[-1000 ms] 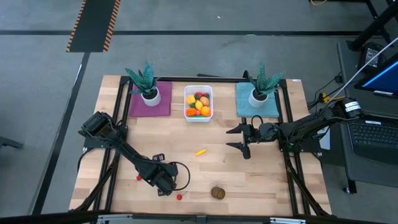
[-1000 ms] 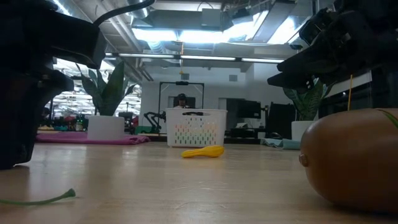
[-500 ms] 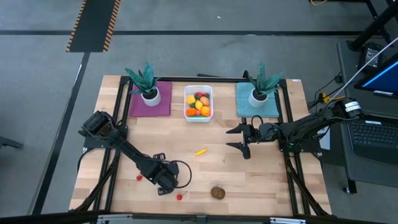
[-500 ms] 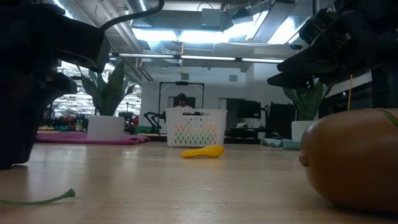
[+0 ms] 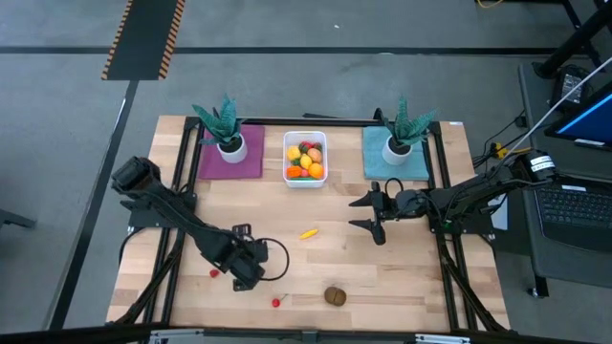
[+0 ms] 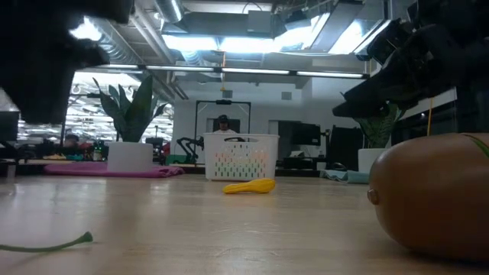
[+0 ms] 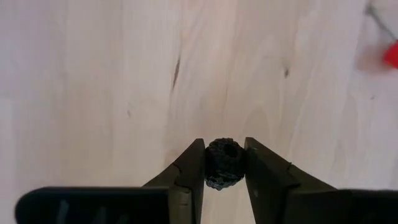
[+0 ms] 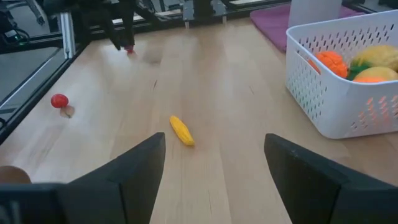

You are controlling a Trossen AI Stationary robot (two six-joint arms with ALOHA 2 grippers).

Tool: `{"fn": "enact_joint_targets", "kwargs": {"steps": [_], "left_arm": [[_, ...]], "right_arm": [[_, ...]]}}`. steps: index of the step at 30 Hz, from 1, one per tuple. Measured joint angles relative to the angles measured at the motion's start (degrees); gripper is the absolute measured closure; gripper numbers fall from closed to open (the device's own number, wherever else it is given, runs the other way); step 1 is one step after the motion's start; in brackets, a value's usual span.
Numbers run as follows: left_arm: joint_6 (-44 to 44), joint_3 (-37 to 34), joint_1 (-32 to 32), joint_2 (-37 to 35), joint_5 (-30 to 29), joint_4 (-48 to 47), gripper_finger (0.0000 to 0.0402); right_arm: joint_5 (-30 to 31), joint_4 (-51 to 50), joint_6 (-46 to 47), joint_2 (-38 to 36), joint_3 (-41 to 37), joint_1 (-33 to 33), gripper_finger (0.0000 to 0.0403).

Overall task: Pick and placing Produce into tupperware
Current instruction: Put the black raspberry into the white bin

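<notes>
Between the left gripper's (image 7: 224, 171) clenched fingers a small dark bumpy berry (image 7: 224, 163) is sitting; the white perforated plastic tub (image 5: 305, 177) is lying far ahead, nearer the right gripper (image 5: 368, 213), whose fingers are spread and grasping nothing.

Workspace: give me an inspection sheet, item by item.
Surface: wooden table, bare between items.
Job's things: white tub holds produce; banana, brown kiwi and cherries lie loose.
Clutter: two potted plants on square mats.
End effectors: left end effector shut on a small dark berry; right end effector open, empty.
Cables: black loop by left arm.
Surroundings: laptop beside table.
</notes>
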Motion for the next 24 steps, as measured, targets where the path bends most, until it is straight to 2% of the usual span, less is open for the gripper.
{"fn": "enact_joint_targets", "kwargs": {"steps": [7, 11, 13, 17, 24], "left_arm": [[3.2, 0.0, 0.0, -6.9, -3.9, 0.0, 0.0320], [8.7, 0.0, 0.0, -8.7, -7.3, 5.4, 0.0320], [14.0, -0.1, 0.1, -8.7, -8.0, 11.6, 0.0320], [25.1, -5.5, 0.8, -8.7, -6.0, 32.6, 0.0320], [27.6, -18.7, 3.4, -8.6, -5.6, 56.8, 0.0320]], "right_arm": [[0.0, 0.0, 0.0, 0.0, 0.0, 0.0, 0.0128], [0.0, 0.0, 0.0, 0.0, 0.0, 0.0, 0.0128], [0.0, 0.0, 0.0, 0.0, 0.0, 0.0, 0.0128], [0.0, 0.0, 0.0, 0.0, 0.0, 0.0, 0.0128], [0.0, 0.0, 0.1, 0.0, 0.0, 0.0, 0.0128]]}}
